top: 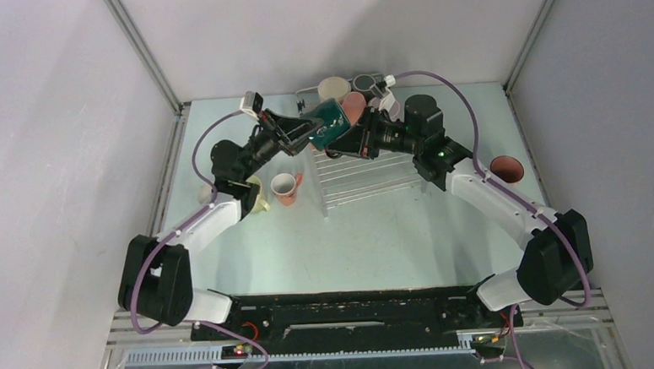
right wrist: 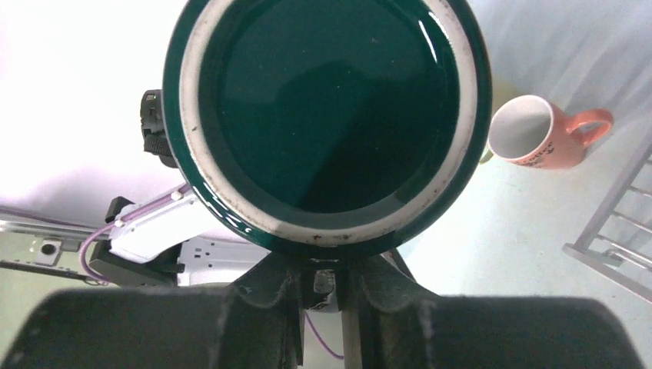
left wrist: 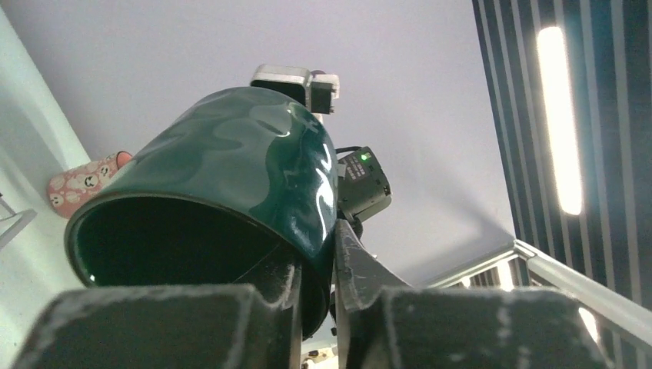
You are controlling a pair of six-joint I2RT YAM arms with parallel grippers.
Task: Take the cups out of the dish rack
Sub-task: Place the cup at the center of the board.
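Dark teal mug [top: 329, 121] held in the air between both arms. The left gripper [left wrist: 315, 265] is nearly closed, pinching the mug's wall at the rim, one finger inside the mouth and one outside. The right gripper [right wrist: 319, 277], opposite, faces the mug's base, its fingers drawn close on a part at the base's edge. The dish rack [top: 365, 178] lies beneath the right gripper. An orange cup [right wrist: 538, 134] stands on the tabletop [top: 377, 233] near the left gripper.

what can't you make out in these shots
- teal mug handle: only partly visible, mug body and arms in the way.
- cups at the dish rack far end: top view, arms cover part of them, count unclear.
- right end effector grip: right wrist view, mug's base blocks it.
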